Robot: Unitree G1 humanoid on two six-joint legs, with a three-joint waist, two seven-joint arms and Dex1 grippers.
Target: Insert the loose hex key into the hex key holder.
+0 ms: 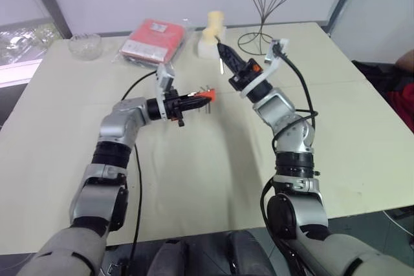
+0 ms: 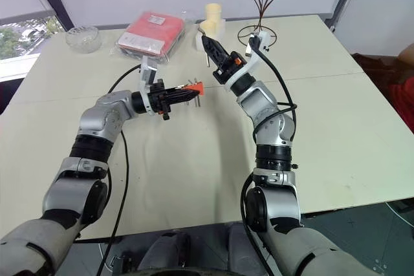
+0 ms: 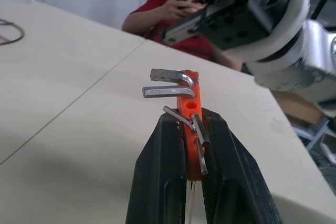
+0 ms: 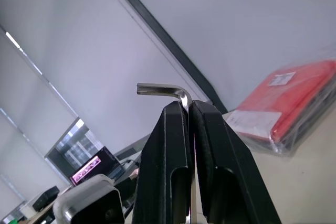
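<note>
My left gripper [image 1: 194,99] is shut on the hex key holder [image 1: 205,96], a small red-orange block held level above the middle of the table and pointing right. In the left wrist view the hex key holder [image 3: 190,109] sits between the black fingers [image 3: 157,182] with a few short grey keys sticking out and an empty hole near its tip. My right gripper [image 1: 223,50] hangs a little higher, just right of and beyond the holder, apart from it. It is shut on the loose hex key [image 4: 163,89], whose bent end pokes out past the fingertips.
A large red flat packet [image 1: 155,40] lies at the back of the table [image 1: 194,179], with a glass bowl [image 1: 85,45] to its left. A cream object [image 1: 211,32] and a black wire stand [image 1: 266,11] are at the back right. A person in red [image 3: 173,9] sits beyond the table.
</note>
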